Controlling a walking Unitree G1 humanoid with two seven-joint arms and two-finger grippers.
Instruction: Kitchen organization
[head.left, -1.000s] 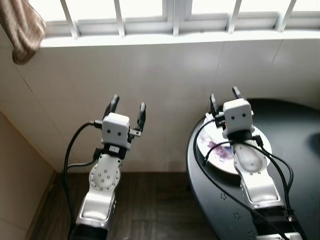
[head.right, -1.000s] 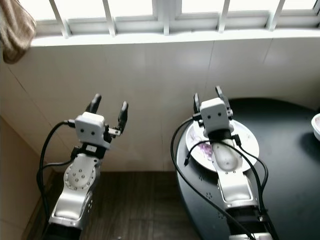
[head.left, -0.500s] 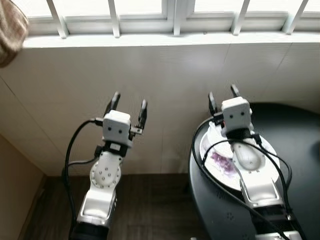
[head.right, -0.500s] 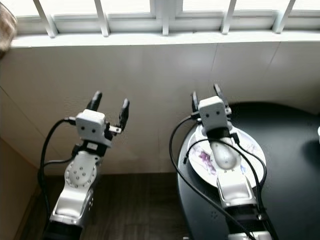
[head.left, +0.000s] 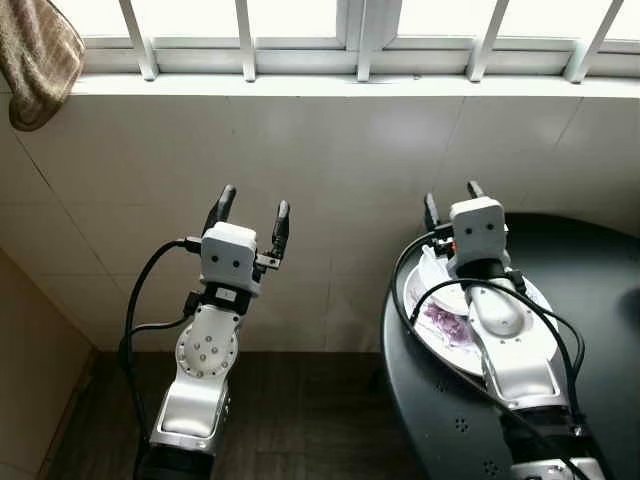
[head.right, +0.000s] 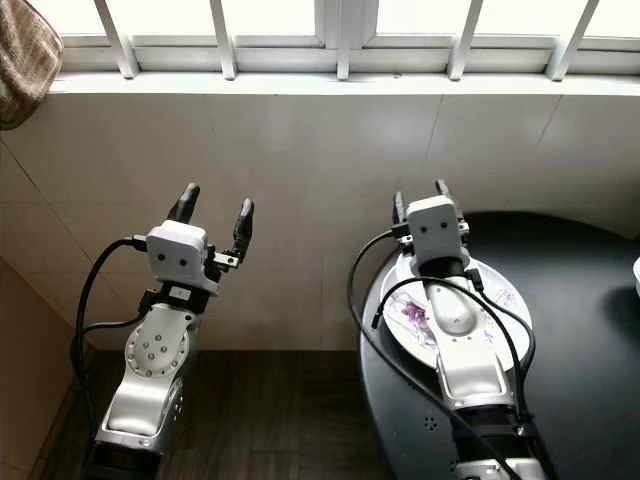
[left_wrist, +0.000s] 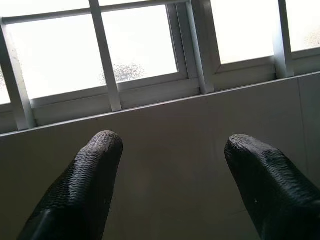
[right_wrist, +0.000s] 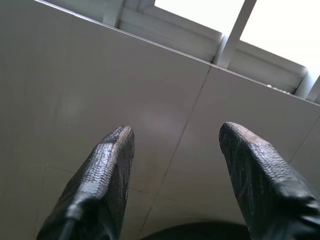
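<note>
Home interior, kitchen or dining corner. Evidence: cream tiled wall (head.left: 330, 170) under a white-framed barred window (head.left: 350, 30) with bright daylight, dark wood-plank floor (head.left: 300, 410), and a round black table (head.left: 590, 330) pushed up to the wall. A white plate (head.left: 440, 310) with purple floral print sits near the table edge. A brown-beige towel (head.left: 40, 55) hangs at the upper left by the window. Domestic fittings, no lab or shop gear.
</note>
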